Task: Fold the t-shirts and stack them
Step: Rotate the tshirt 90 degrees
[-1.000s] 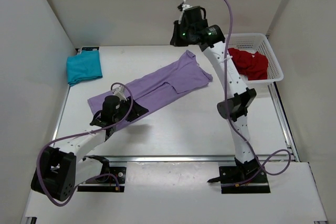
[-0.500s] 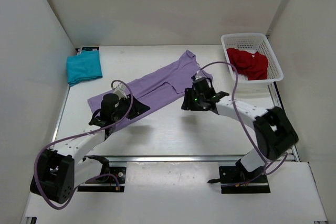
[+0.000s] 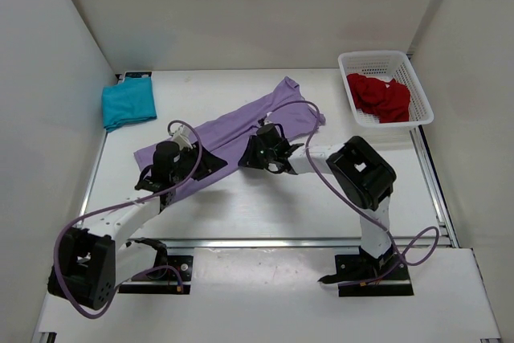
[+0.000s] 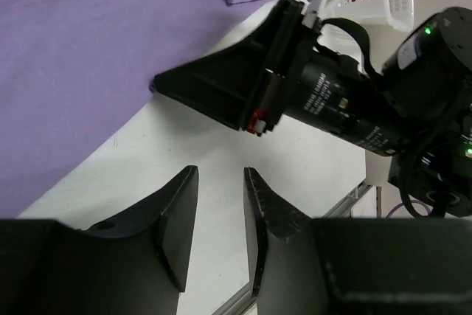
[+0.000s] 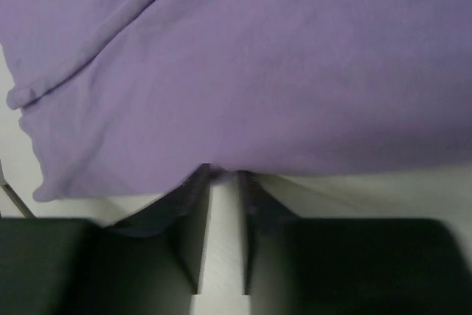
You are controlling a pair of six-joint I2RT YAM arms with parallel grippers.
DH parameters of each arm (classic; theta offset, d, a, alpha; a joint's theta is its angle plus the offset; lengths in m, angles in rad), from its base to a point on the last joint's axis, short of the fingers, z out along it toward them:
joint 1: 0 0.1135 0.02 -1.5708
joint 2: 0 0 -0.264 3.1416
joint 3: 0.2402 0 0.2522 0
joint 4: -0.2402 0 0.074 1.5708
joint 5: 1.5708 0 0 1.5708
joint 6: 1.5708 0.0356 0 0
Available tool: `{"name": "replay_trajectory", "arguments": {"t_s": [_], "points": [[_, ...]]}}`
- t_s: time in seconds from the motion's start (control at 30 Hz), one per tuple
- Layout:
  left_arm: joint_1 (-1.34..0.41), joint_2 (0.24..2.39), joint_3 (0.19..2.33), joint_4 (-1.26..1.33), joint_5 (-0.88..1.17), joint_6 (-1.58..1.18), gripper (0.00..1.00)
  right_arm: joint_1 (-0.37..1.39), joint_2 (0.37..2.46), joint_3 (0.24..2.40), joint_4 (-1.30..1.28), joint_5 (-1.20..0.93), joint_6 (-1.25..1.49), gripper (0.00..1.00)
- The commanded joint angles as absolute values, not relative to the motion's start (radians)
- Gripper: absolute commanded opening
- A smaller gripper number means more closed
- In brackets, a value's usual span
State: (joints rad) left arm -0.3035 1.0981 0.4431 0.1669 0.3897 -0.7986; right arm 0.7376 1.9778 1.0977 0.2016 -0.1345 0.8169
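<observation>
Lavender t-shirt (image 3: 241, 130) lies flat on the desk (image 3: 321, 206). Its long axis slants across the line of both pairs of jaws, not along it.

Right jaws: low at the desk, pointing square at the shirt's near long hem. The tips are right at that hem, and the cloth spreads away ahead of them and to both sides. A narrow gap stands between them with bare desk showing in it, and no cloth is seen in the gap (the very tips sit in the hem's shadow, so a nip there cannot be ruled out).

Left jaws: about a quarter apart, holding nothing, over bare desk. The same hem lies ahead of them and off to their left, near but apart.

The right jaws are the nearer to the cloth.

Judgement: the coming move is a pinch of this hem. It turns on the tips getting under the edge, not on top.

Teal t-shirt (image 3: 128, 104) is folded, well behind the left jaws. Red t-shirt (image 3: 381, 95) is bunched in the white basket (image 3: 385, 56), well behind the right jaws.
</observation>
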Motion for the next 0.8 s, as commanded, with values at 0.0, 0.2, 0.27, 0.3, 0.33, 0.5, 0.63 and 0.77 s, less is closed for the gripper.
{"name": "replay_trajectory", "arguments": {"t_s": [0.0,0.2,0.27,0.3,0.33,0.5,0.63,0.77], "points": [[-0.299,1.104,0.485,0.173,0.402,-0.778,0.42,0.732,2.029,1.152,0.192,-0.127,0.871,0.16],[-0.327,1.138,0.494,0.172,0.377,-0.773,0.42,0.672,1.881,1.006,0.206,-0.147,0.827,0.0],[-0.337,1.15,0.5,0.167,0.367,-0.764,0.42,0.634,1.772,0.878,0.207,-0.167,0.798,0.0],[-0.35,1.167,0.506,0.173,0.362,-0.762,0.42,0.591,1.705,0.853,0.18,-0.188,0.773,0.0],[-0.35,1.18,0.508,0.172,0.365,-0.755,0.42,0.547,1.677,0.806,0.161,-0.199,0.744,0.0],[-0.416,1.244,0.528,0.149,0.338,-0.727,0.41,0.358,1.502,0.706,0.004,-0.353,0.62,0.19],[-0.443,1.243,0.508,0.097,0.267,-0.67,0.43,0.258,1.465,0.758,-0.017,-0.266,0.574,0.47],[-0.424,1.188,0.482,0.043,0.222,-0.638,0.45,0.203,1.6,0.943,-0.035,-0.184,0.537,0.52]]}}
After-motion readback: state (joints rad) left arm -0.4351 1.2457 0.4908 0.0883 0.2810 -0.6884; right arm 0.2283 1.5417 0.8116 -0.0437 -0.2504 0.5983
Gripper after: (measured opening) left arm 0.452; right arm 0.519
